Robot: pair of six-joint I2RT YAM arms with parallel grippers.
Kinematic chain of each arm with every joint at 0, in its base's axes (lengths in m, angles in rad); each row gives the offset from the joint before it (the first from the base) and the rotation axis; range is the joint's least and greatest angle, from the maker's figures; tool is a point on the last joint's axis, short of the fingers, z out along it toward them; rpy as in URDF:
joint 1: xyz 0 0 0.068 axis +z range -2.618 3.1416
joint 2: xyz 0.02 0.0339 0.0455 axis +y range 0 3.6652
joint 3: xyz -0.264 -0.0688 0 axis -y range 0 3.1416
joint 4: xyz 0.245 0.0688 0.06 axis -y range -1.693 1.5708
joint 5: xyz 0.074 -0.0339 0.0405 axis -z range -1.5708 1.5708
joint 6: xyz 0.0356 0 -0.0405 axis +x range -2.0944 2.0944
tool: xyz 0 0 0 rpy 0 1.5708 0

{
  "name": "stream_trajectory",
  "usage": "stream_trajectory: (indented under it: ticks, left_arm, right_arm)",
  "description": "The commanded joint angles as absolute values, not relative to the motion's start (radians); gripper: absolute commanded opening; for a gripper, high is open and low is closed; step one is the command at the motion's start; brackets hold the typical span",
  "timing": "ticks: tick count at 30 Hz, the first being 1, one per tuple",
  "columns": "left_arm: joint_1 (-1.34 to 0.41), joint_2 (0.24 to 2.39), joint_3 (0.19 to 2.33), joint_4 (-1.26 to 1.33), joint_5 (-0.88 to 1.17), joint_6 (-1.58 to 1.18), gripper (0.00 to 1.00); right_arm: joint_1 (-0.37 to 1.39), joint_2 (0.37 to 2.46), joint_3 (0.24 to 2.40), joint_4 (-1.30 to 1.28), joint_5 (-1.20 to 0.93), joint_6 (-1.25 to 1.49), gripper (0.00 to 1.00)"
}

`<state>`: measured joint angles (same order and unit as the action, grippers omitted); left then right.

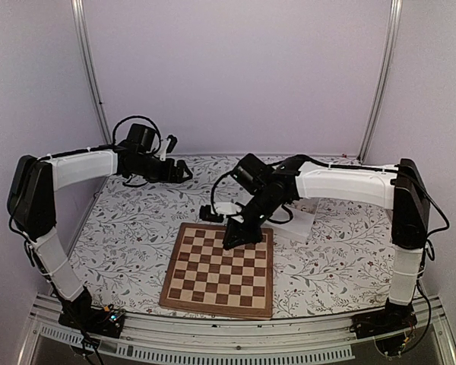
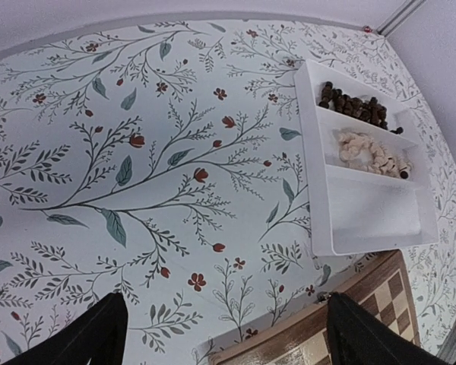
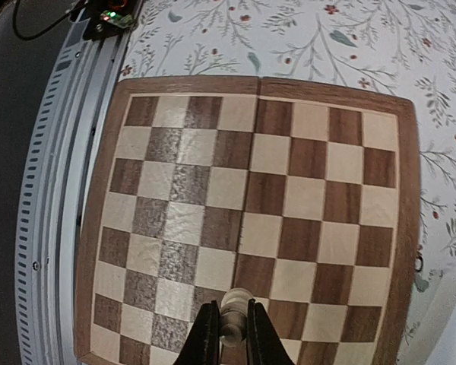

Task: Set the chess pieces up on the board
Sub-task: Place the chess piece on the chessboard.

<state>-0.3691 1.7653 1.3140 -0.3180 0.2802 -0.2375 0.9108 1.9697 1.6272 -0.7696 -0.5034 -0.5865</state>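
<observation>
The board (image 1: 220,268) lies flat near the front middle of the table, with no pieces standing on it; it fills the right wrist view (image 3: 289,190). My right gripper (image 3: 228,334) is shut on a pale cream chess piece (image 3: 234,310) and holds it over the board's far rows, seen from above (image 1: 234,236). My left gripper (image 1: 175,169) hovers over the far left of the table, open and empty, its black fingers (image 2: 83,334) wide apart. Dark pieces (image 2: 357,106) and cream pieces (image 2: 372,152) lie in a white tray (image 2: 372,220).
The white three-compartment tray (image 1: 296,220) sits just behind the board's far right corner, partly under my right arm. A flowered cloth (image 1: 129,228) covers the table. Metal rails run along the near edge (image 1: 228,346), and white walls close the back and sides.
</observation>
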Motion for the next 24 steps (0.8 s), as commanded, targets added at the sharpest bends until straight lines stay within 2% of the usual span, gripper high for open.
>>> stream_trajectory:
  ticks: [1,21,23,24]
  left_arm:
    - [-0.357,1.739,1.338,-0.322,0.287,-0.24,0.93]
    - [-0.352,1.758,1.351,-0.343,0.301,-0.243,0.93]
    - [-0.352,1.76,1.351,-0.345,0.302,-0.242,0.93]
    - [-0.353,1.76,1.351,-0.344,0.303,-0.242,0.93]
  right_arm:
    - [1.005,1.922,1.591,-0.762,-0.459,-0.652,0.01]
    - [1.157,1.944,1.469,-0.7,-0.444,-0.675,0.03]
    - [1.157,1.949,1.472,-0.7,-0.442,-0.674,0.09]
    - [1.157,1.95,1.477,-0.701,-0.441,-0.672,0.16]
